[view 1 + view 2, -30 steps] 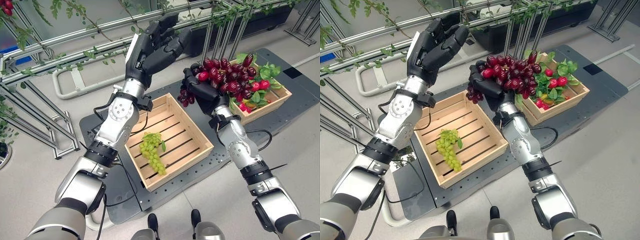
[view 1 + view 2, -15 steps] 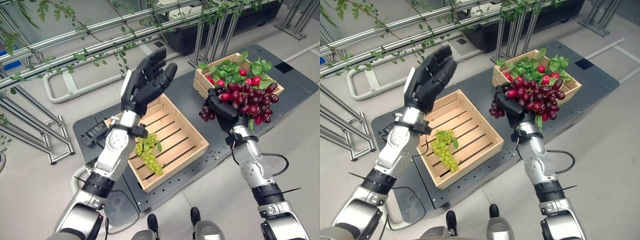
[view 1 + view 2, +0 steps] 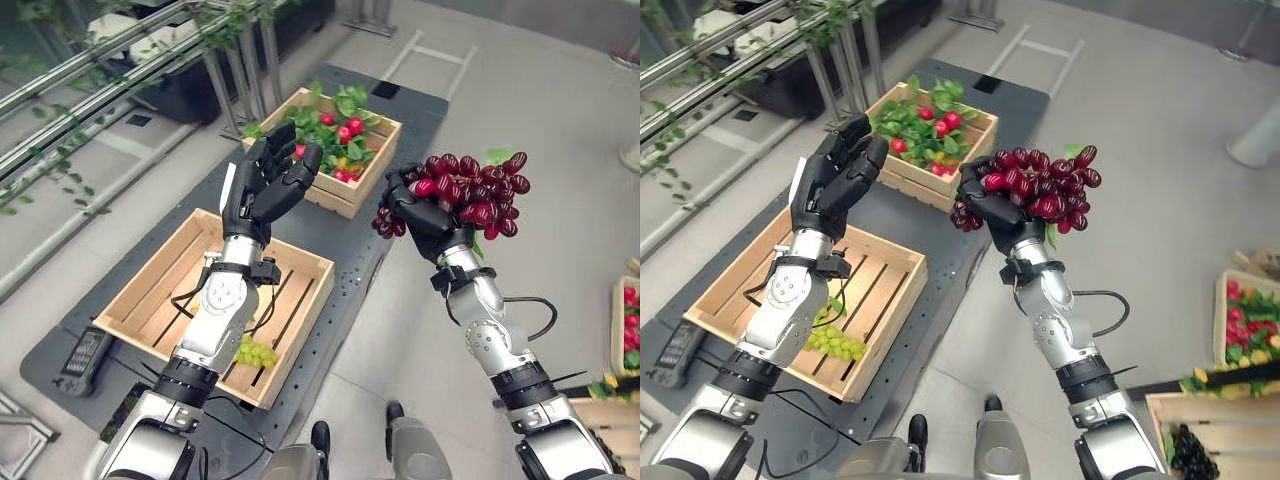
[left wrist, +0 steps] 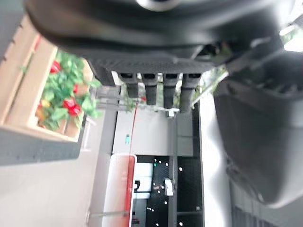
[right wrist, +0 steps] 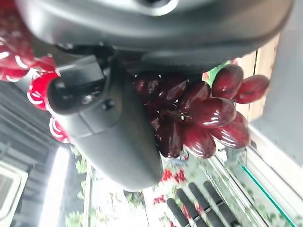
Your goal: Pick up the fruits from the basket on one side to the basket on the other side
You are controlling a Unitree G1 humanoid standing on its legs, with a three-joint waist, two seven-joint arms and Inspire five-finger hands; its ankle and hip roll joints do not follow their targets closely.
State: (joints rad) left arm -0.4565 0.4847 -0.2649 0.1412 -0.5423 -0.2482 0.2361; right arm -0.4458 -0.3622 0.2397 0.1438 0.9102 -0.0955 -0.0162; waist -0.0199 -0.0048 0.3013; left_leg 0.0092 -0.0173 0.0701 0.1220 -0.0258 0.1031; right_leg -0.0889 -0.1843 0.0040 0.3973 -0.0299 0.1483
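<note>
A bunch of red grapes [image 3: 470, 190] is held high in my right hand [image 3: 420, 215], which is shut on it; the hand hangs over the grey floor, to the right of the dark platform [image 3: 370, 250]. Up close, the grapes [image 5: 208, 118] bulge past the thumb [image 5: 109, 123]. My left hand [image 3: 262, 185] is raised over the near wooden crate [image 3: 160, 290], open and holding nothing. A green grape bunch [image 3: 255, 352] lies in that crate's near corner. The far crate [image 3: 335, 130] holds green leaves and red fruits.
More wooden crates with fruit stand on the floor at the right [image 3: 1250, 320], one with dark grapes [image 3: 1185, 440]. A metal frame with vines [image 3: 100, 70] runs along the left. A black device [image 3: 80, 352] lies on the platform by the near crate.
The camera has swung round, shifting the whole picture. My right hand has carried the red grapes away from the far crate, out over the floor on the right. The left hand stays raised and open.
</note>
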